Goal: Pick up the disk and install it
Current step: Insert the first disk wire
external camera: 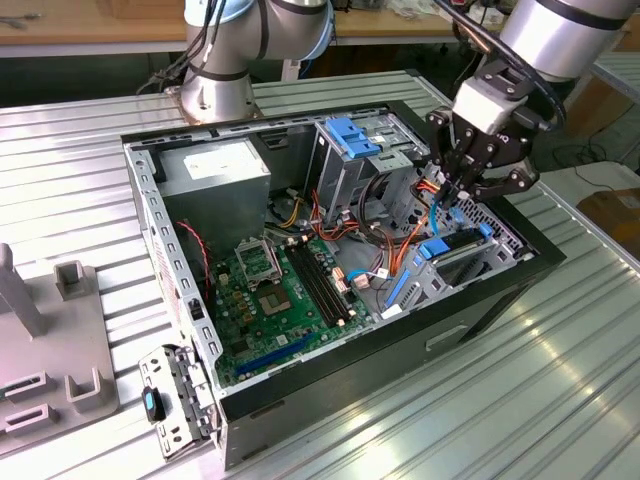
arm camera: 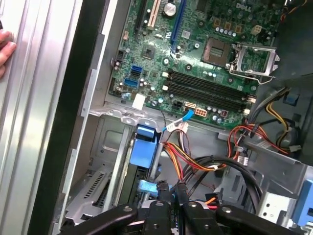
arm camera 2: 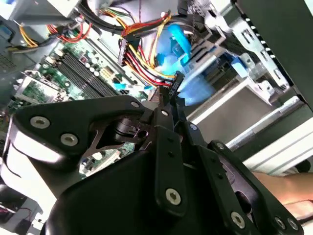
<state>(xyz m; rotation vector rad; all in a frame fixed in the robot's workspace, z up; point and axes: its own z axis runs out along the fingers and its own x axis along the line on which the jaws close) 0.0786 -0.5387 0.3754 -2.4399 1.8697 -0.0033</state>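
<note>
The disk (external camera: 452, 247), dark grey with a bright blue carrier rail, lies flat in the low bay at the corner of the open computer case (external camera: 150, 230) on the exterior view's right. In the first wrist view the disk (arm camera: 145, 152) sits beside the case wall. My gripper (external camera: 448, 195) hangs just above the disk's far end, among the cables. In the second wrist view the gripper (arm camera 2: 170, 93) has its black fingers almost shut, with a black cable connector pinched between them. The first wrist view puts the gripper (arm camera: 172, 193) right next to a small blue tab (arm camera: 146, 186).
A green motherboard (external camera: 280, 290) fills the case floor. A grey power supply box (external camera: 215, 170) and an upright metal cage with a blue latch (external camera: 350, 135) stand at the back. Loose red, yellow and black cables (external camera: 390, 230) crowd the bay. A person's hand (arm camera: 4, 49) rests outside the case.
</note>
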